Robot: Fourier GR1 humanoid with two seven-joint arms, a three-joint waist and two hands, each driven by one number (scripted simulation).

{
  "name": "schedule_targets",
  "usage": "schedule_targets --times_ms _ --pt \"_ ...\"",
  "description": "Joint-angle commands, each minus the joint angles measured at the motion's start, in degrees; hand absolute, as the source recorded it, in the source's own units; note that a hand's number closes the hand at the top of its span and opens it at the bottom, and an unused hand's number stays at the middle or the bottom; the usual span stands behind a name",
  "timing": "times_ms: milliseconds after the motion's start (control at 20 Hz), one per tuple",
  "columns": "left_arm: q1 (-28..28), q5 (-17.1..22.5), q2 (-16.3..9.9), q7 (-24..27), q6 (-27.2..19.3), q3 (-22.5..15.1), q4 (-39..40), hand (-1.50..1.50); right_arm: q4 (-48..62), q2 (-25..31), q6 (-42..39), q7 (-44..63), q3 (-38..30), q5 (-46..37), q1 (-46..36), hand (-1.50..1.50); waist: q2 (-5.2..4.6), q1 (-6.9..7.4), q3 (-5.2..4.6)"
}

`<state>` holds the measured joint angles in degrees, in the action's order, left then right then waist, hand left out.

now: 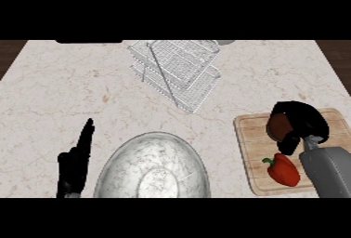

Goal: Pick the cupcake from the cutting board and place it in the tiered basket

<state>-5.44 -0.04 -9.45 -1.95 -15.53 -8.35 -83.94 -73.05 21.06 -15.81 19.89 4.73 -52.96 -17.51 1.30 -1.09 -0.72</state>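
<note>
A brown cupcake (277,125) sits on the wooden cutting board (252,153) at the right. My right hand (305,122) is curled round it from the right and above, hiding most of it. The wire tiered basket (177,69) stands at the back middle of the counter, apart from the hand. My left hand (75,162) rests open at the lower left, fingers pointing up, holding nothing.
A red bell pepper (283,170) lies on the board just below the cupcake, beside my right forearm. A large silver bowl (152,169) stands at the front middle, between both arms. A dark object (89,41) lies along the counter's back edge.
</note>
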Motion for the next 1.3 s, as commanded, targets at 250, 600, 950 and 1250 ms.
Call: schedule_targets --times_ms 250,600,950,1250 --pt "-1.4 1.0 0.0 -1.8 0.5 0.6 0.7 0.0 -20.6 -20.7 11.6 33.7 6.3 -3.0 -1.1 1.5 0.2 -0.52 0.53" --pt "-1.3 0.6 0.3 -0.2 0.7 0.6 2.2 0.0 -41.6 -21.0 9.2 53.0 17.7 -14.1 -9.9 1.5 0.03 -0.52 0.45" --pt "-2.0 1.5 -1.0 1.9 2.6 2.0 3.3 0.0 -44.4 -21.0 -5.9 62.9 19.5 -17.8 -25.3 1.5 -0.56 0.87 0.5" --pt "1.0 1.1 -0.3 -1.9 2.2 1.3 2.1 0.0 -34.2 -21.0 -6.6 62.2 10.9 -15.2 -38.1 1.5 -0.88 1.86 0.54"
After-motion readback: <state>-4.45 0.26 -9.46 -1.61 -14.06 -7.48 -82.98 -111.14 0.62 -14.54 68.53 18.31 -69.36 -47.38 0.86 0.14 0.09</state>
